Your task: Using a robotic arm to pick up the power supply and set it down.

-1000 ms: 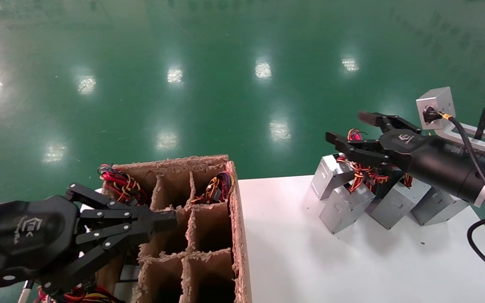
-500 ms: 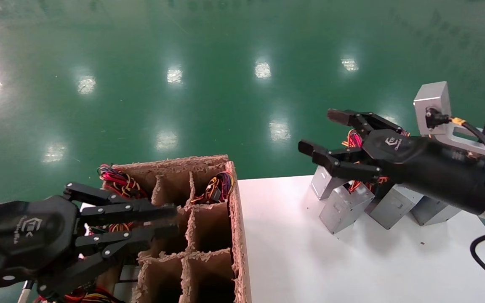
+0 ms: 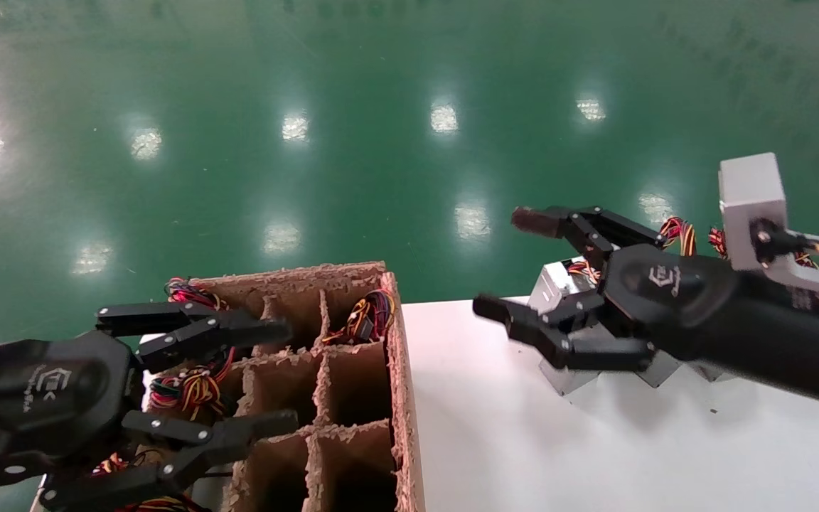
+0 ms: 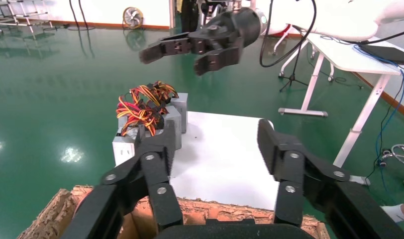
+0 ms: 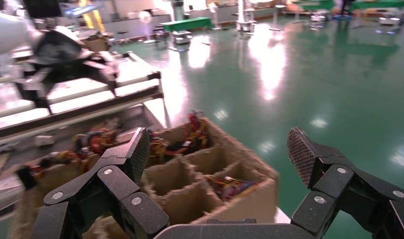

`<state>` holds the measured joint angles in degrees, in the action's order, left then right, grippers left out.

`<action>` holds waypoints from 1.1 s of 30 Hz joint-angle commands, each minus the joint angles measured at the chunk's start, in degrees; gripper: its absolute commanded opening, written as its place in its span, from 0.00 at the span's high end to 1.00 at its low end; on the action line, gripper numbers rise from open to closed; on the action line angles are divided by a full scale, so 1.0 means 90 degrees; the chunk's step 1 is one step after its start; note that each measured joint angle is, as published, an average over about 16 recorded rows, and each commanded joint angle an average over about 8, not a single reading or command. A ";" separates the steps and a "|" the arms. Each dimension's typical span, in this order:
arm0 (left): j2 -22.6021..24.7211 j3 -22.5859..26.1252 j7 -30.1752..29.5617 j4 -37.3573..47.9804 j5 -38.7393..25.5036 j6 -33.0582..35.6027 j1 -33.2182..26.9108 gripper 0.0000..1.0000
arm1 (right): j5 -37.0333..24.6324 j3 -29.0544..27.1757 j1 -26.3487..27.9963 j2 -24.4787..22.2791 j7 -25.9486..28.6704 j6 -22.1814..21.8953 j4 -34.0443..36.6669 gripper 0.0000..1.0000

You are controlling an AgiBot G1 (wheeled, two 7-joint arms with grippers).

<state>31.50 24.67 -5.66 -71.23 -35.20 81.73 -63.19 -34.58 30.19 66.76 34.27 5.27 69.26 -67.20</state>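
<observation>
In the head view the right tool [image 3: 505, 270] hangs above the white bench [image 3: 523, 441], its two black fingers spread wide with nothing between them; behind it, at the bench's far right edge, the silver-grey power supplies [image 3: 559, 281] stand clustered, mostly hidden by the arm, with red, yellow and orange wires [image 3: 676, 231] showing above it; the grey cube camera [image 3: 751, 195] sits on that wrist. The left tool [image 3: 278, 377] is low on the left, over the near-left cells of the divided cardboard box [image 3: 352, 341], its fingers only partly open and holding nothing; wire bundles [image 3: 370, 316] lie in the far cells and a red-and-yellow bundle [image 3: 189, 387] shows between the spread fingers, though whether they touch it cannot be told.

The left wrist view shows what the head view hides: the power supplies [image 4: 150, 134] stand close together in a row on the bench's [image 4: 225, 164] far-left part, their tangled wires [image 4: 143, 104] heaped on top, clear of any tool; the right tool [image 4: 175, 55] hovers above and beyond them, open; the left tool's [image 4: 215, 144] own fingers frame the scene, parted.

The right wrist view looks the other way: its tool [image 5: 217, 147] gapes towards the cardboard box [image 5: 215, 174], whose cells hold coloured wires [image 5: 190, 127]; the left tool [image 5: 60, 64] appears beyond, blurred.
</observation>
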 commanded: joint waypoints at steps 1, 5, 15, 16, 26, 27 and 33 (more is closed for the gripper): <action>0.0000 0.0000 0.0000 0.0000 0.0000 0.0000 0.0000 0.00 | -0.0083 -0.0161 -0.0059 0.0009 0.0062 0.0187 -0.0072 0.00; 0.0000 0.0000 0.0000 0.0000 0.0000 0.0000 0.0000 0.00 | -0.0247 -0.0481 -0.0177 0.0026 0.0186 0.0558 -0.0217 0.00; 0.0000 0.0000 0.0000 0.0000 0.0000 0.0000 0.0000 0.00 | -0.0658 -0.1280 -0.0470 0.0068 0.0495 0.1484 -0.0576 0.00; 0.0000 0.0000 0.0000 0.0000 0.0000 0.0000 0.0000 0.00 | -0.0692 -0.1347 -0.0494 0.0071 0.0521 0.1562 -0.0606 0.00; -0.0001 -0.0001 0.0000 0.0002 0.0001 -0.0002 0.0002 0.00 | -0.0911 -0.1767 -0.0649 0.0092 0.0661 0.2042 -0.0795 0.00; -0.0001 -0.0001 0.0000 0.0002 0.0001 -0.0002 0.0002 0.00 | -0.0909 -0.1758 -0.0646 0.0092 0.0658 0.2031 -0.0790 0.00; -0.0001 -0.0001 0.0000 0.0002 0.0001 -0.0002 0.0002 0.00 | -0.0879 -0.1688 -0.0623 0.0092 0.0639 0.1950 -0.0758 0.00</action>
<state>31.49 24.66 -5.65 -71.22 -35.19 81.71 -63.17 -42.50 14.94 61.14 35.09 11.03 86.88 -74.05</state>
